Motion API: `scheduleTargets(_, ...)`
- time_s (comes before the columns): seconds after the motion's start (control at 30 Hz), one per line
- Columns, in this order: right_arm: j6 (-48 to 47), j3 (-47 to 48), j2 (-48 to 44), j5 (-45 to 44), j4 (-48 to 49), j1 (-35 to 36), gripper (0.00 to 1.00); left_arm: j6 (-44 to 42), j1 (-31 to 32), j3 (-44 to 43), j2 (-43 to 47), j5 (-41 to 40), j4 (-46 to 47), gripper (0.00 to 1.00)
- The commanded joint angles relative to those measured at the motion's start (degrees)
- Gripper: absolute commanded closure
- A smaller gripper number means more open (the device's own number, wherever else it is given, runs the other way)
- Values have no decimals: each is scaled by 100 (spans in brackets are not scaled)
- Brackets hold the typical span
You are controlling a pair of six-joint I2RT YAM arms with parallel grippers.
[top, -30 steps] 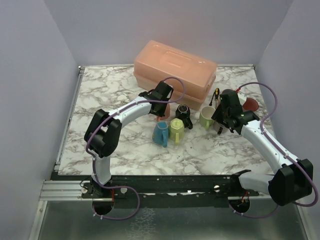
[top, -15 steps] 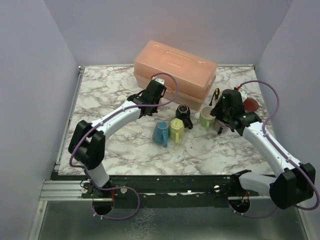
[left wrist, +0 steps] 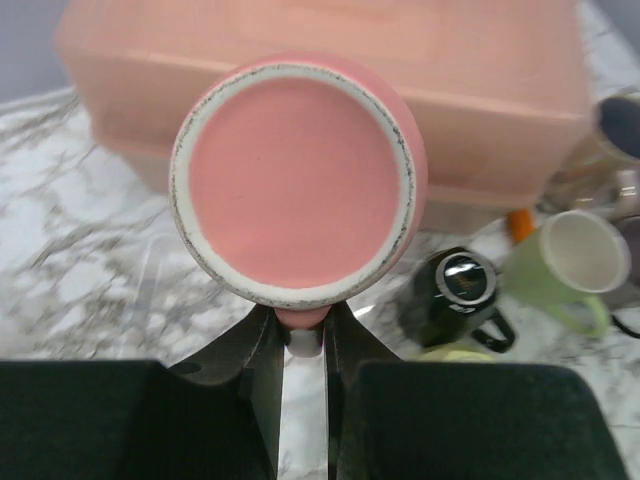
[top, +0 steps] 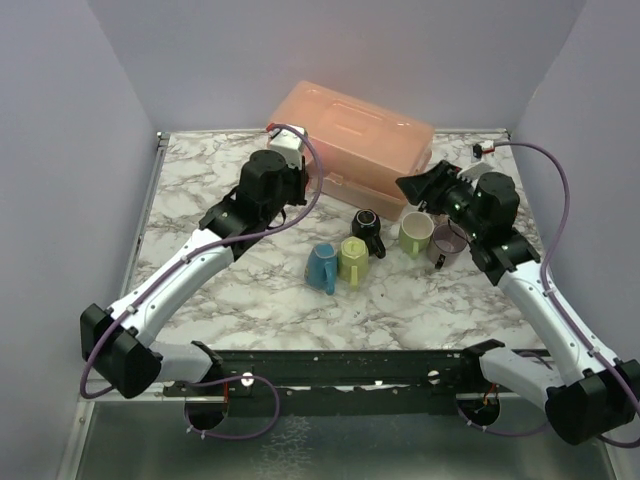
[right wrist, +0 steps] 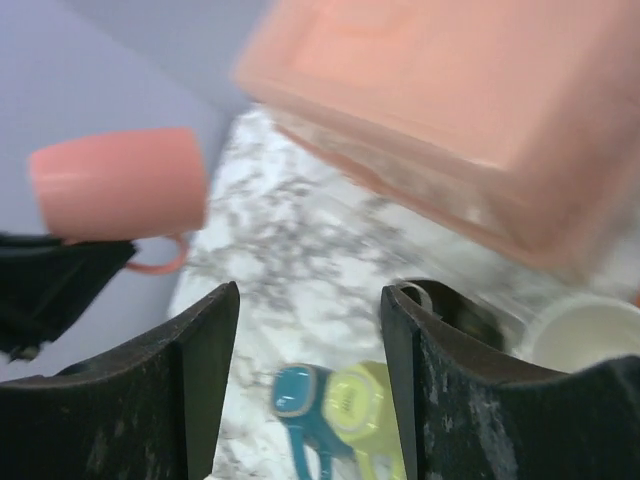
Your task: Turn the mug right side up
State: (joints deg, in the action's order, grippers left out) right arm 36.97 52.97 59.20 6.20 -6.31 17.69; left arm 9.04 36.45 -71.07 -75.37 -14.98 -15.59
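My left gripper (left wrist: 303, 338) is shut on the handle of the pink mug (left wrist: 297, 178) and holds it in the air. The mug's base faces the wrist camera. In the right wrist view the pink mug (right wrist: 120, 185) lies on its side, handle down, well above the table. In the top view my left gripper (top: 268, 183) is raised in front of the orange box, and the mug is hidden under it. My right gripper (right wrist: 308, 292) is open and empty, raised above the right group of mugs (top: 415, 188).
The orange lidded box (top: 350, 135) stands at the back. A teal mug (top: 322, 266), a yellow-green mug (top: 353, 260), a black mug (top: 367, 228), a light green mug (top: 415, 235) and a mauve mug (top: 447, 245) stand together mid-table.
My left arm has lifted the pink mug off the table and carried it almost straight up. My right arm has risen and turned its gripper toward the left.
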Motion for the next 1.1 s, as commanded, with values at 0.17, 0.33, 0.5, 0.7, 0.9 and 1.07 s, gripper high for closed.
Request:
scheduleTargets(0.17,1140,-292,11,2883,3968,-7,34,519,16,-460,459,3198,2232,100)
scheduleTargets(0.33,1501,-213,129,3238,4688,-11,34,1310,20,-553,453,3789,3181,100)
scheduleTargets(0.5,1564,-18,174,3435,4935,-9,34,1808,20,-784,447,4041,3812,100)
scheduleTargets(0.7,2036,196,415,3714,5770,-9,34,2469,20,-997,223,4702,4441,100)
scheduleTargets(0.9,2848,398,786,4028,6926,-10,34,2956,20,-1110,23,5069,4949,100)
scheduleTargets(1.07,2981,548,841,4012,7091,6,34,3142,20,-1066,-47,5160,5146,100)
